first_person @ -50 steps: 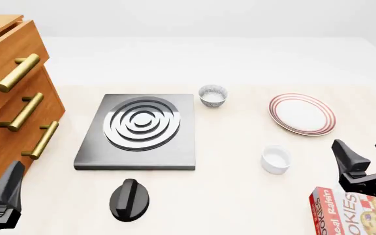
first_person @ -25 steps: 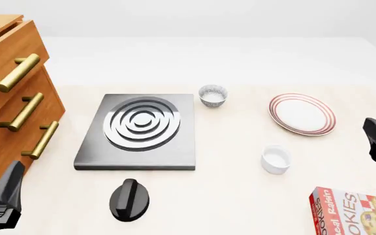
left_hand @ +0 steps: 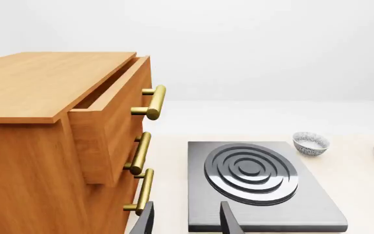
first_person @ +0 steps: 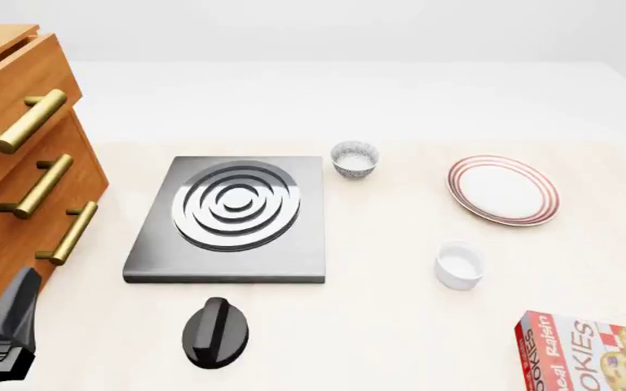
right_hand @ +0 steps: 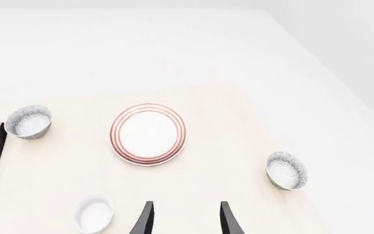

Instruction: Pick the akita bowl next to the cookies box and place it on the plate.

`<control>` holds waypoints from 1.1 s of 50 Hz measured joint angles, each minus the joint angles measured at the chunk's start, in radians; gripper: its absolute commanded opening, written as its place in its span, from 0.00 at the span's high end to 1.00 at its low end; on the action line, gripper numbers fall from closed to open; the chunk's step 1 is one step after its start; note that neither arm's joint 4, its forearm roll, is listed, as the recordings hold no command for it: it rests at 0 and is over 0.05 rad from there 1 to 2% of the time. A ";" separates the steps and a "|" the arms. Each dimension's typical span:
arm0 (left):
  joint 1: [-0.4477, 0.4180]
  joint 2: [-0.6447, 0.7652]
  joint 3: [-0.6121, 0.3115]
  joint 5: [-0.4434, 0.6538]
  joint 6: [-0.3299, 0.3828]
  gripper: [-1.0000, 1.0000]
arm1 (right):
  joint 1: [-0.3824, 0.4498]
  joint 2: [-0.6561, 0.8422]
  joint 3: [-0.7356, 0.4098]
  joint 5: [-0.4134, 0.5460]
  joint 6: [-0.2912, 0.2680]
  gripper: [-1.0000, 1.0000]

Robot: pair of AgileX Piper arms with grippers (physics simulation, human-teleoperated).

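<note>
While apart, akita bowl (right_hand: 286, 170), plate (right_hand: 148, 134).

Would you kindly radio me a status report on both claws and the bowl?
Left claw and right claw open, empty. Target speckled bowl on the table, right of the plate; untouched. Plate bare. Nothing between bowl and plate.

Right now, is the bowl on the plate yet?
Nothing is done yet. The plate is bare, and the akita bowl sits apart from it. The right gripper is open, holding nothing. To do: grab the bowl, carry it, set it on the plate.
</note>
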 measured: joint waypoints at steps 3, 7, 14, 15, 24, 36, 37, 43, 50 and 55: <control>0.000 0.000 0.000 0.000 0.000 0.00 | -0.017 0.010 -0.004 0.001 -0.002 0.00; 0.000 0.000 0.000 0.000 0.000 0.00 | -0.038 0.022 -0.009 0.001 -0.006 0.00; 0.000 0.000 0.000 0.000 0.000 0.00 | -0.076 0.046 -0.015 -0.002 -0.013 0.00; 0.000 0.000 0.000 0.000 0.000 0.00 | -0.081 0.050 -0.016 -0.003 -0.014 0.00; 0.000 0.000 0.000 0.000 0.000 0.00 | -0.125 0.080 -0.022 -0.011 -0.018 0.00; 0.000 0.000 0.000 0.000 0.000 0.00 | -0.186 0.125 -0.023 -0.029 -0.011 0.00; 0.000 0.000 0.000 0.000 0.000 0.00 | -0.191 0.128 -0.024 -0.031 -0.010 0.00; 0.000 0.000 0.000 0.000 0.000 0.00 | -0.216 0.149 -0.030 -0.038 0.001 0.00; 0.000 0.000 0.000 0.000 0.000 0.00 | -0.241 0.177 -0.045 -0.043 0.015 0.00; 0.000 0.000 0.000 0.000 0.000 0.00 | -0.259 0.199 -0.062 -0.043 0.025 0.00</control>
